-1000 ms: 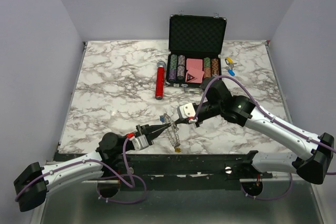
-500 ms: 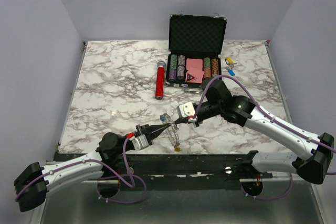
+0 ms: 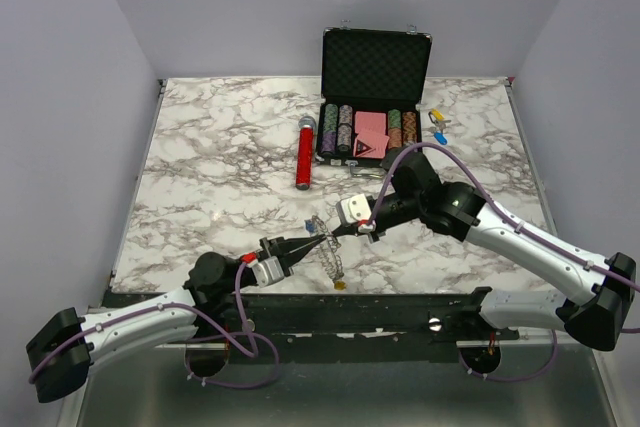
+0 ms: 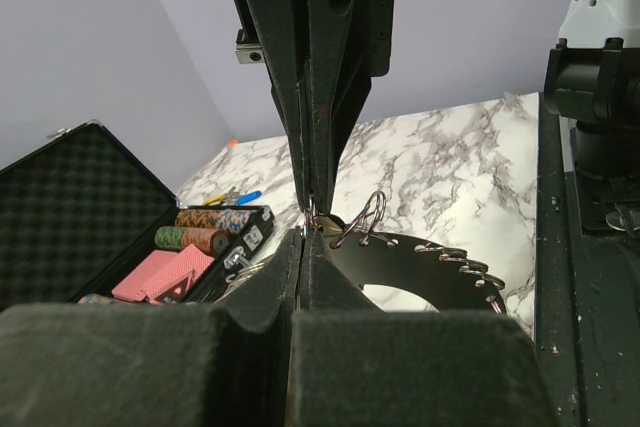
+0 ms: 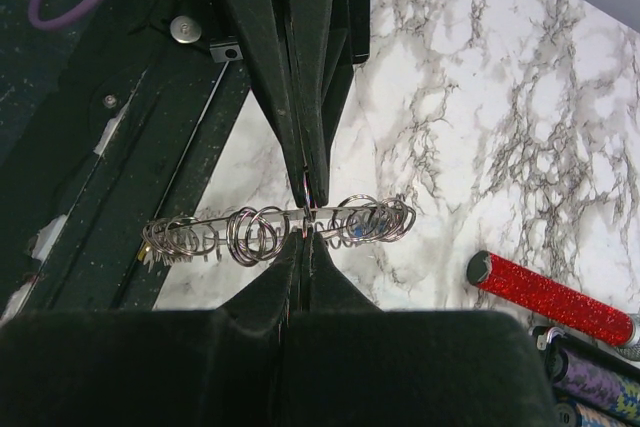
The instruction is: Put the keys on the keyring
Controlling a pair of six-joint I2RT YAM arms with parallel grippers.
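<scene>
The keyring (image 3: 328, 250), a large thin metal ring hung with many small silver loops, is held off the table near the front edge. In the right wrist view the keyring (image 5: 250, 222) shows edge-on, strung with small loops. In the left wrist view the keyring (image 4: 440, 262) is a dark arc. My left gripper (image 3: 320, 241) and right gripper (image 3: 329, 236) meet tip to tip on its wire, both shut on it. The left gripper comes up from below, and the right gripper's fingers come down from above. The left gripper (image 4: 303, 234) faces the right gripper's fingers (image 4: 320, 67). Two loose keys (image 3: 437, 124) with yellow and blue tags lie at the back right.
An open black case of poker chips (image 3: 372, 97) stands at the back centre, and the same case (image 4: 80, 197) also shows in the left wrist view. A red glittery cylinder (image 3: 303, 159) lies to its left, and the cylinder (image 5: 550, 297) appears in the right wrist view too. The table's black front rail (image 3: 400, 305) runs just below the keyring.
</scene>
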